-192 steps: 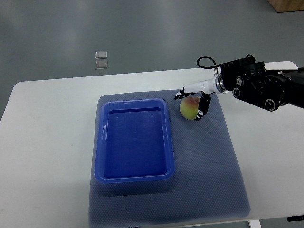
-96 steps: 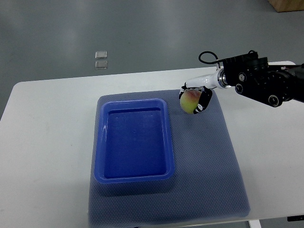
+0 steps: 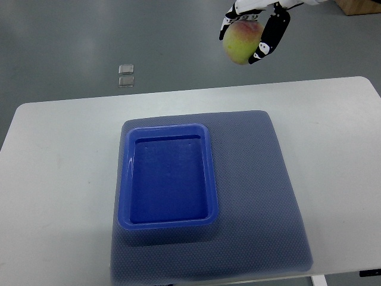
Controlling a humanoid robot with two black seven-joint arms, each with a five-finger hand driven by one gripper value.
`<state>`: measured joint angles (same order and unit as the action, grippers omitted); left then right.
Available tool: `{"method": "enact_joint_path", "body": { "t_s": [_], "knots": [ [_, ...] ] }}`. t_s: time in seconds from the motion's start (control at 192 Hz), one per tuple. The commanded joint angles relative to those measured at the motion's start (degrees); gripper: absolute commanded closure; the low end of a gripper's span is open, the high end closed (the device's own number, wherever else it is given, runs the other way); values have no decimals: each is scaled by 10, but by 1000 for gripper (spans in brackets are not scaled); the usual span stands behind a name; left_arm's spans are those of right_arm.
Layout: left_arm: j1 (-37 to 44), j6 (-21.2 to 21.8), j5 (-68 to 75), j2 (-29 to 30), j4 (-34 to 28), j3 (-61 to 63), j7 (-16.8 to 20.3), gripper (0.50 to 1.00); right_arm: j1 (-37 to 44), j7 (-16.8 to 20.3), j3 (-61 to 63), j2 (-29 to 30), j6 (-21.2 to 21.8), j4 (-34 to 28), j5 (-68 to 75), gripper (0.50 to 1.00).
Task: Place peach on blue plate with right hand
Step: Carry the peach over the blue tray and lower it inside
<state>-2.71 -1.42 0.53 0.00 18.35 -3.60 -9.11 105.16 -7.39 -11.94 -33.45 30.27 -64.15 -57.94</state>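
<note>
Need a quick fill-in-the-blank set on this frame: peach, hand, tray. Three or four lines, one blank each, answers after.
1. The right hand grips the yellow-green, red-blushed ____ near the picture's top edge.
2. The rectangular blue plastic plate holds ____.
3. The plate sits on a grey-blue textured ____, which lies on the white table.
4. The peach appears ____ the plate in the picture.

Answers: peach; nothing; mat; above

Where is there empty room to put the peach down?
Inside the blue plate is bare. So is the grey mat to its right, and the white table to its left. Nothing is crowded: the right hand holds the peach high near the picture's top edge.
</note>
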Motion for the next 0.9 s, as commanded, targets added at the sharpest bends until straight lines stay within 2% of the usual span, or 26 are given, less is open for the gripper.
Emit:
{"method": "enact_joint_path", "body": {
  "t_s": [0.0,0.037,0.042,0.131,0.183,0.188,0.198,0.324,0.47,0.674,0.893],
  "knots": [
    [0,0,0,0,1,0,0,500,2,0,1,16,-10,-2,19,1000],
    [0,0,0,0,1,0,0,500,2,0,1,16,-10,-2,19,1000],
    [0,0,0,0,1,0,0,500,2,5,0,42,-27,-2,49,1000],
    [0,0,0,0,1,0,0,500,-1,18,-1,90,-51,3,96,1000],
    [0,0,0,0,1,0,0,500,-1,18,-1,90,-51,3,96,1000],
    [0,0,0,0,1,0,0,500,-2,19,-8,128,-64,11,107,1000],
    [0,0,0,0,1,0,0,500,-3,19,-10,138,-68,15,107,1000],
    [0,0,1,0,2,1,0,500,-29,19,-25,232,-97,63,108,1000],
    [0,0,1,0,3,1,0,500,-80,19,-35,334,-104,126,101,1000],
    [0,0,0,0,-2,0,0,500,-157,19,-43,334,-114,192,79,1000],
    [0,0,0,0,-2,0,0,500,-210,18,-52,334,-116,210,65,1000]
  ]
}}
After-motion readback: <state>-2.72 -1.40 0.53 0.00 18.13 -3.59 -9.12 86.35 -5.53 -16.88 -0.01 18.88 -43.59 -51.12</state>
